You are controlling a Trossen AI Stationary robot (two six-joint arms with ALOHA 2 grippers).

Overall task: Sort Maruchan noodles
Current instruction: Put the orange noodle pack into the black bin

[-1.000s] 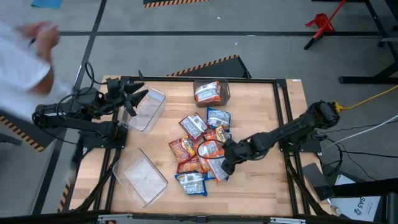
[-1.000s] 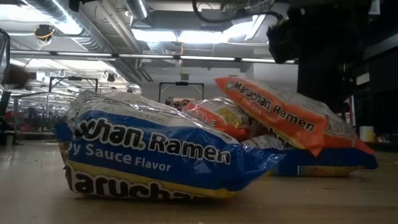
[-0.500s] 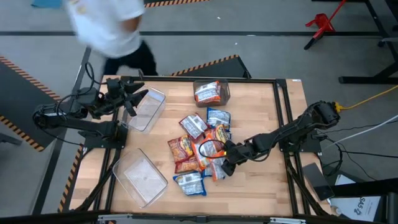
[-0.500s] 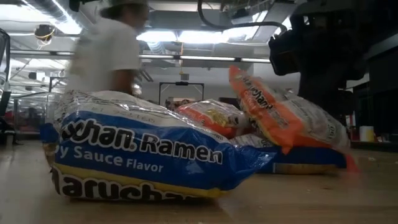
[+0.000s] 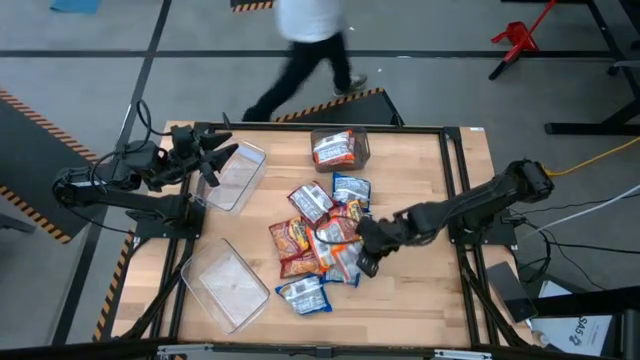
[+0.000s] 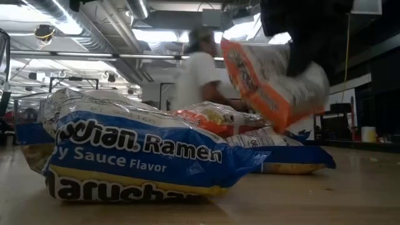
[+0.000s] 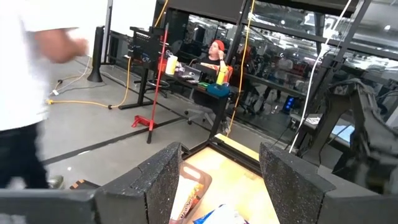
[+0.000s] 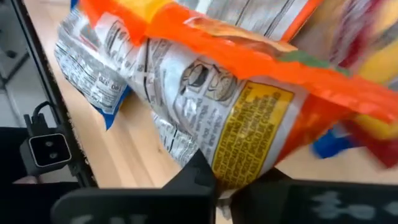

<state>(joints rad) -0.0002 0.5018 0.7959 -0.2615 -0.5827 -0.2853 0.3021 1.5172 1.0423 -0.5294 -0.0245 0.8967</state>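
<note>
Lighting is bright and even, supplied by ceiling strip lights (image 6: 156, 34) that glare white in the low view. The table (image 5: 420, 190) shows only soft, short shadows beneath the packets (image 5: 325, 240). A walking person (image 5: 305, 45) is smeared by motion blur in the high, low and left wrist views. In the low view the lifted orange packet (image 6: 272, 81) is blurred, while the near blue packet (image 6: 137, 156) is sharp. The right wrist view is partly blurred along one side.
</note>
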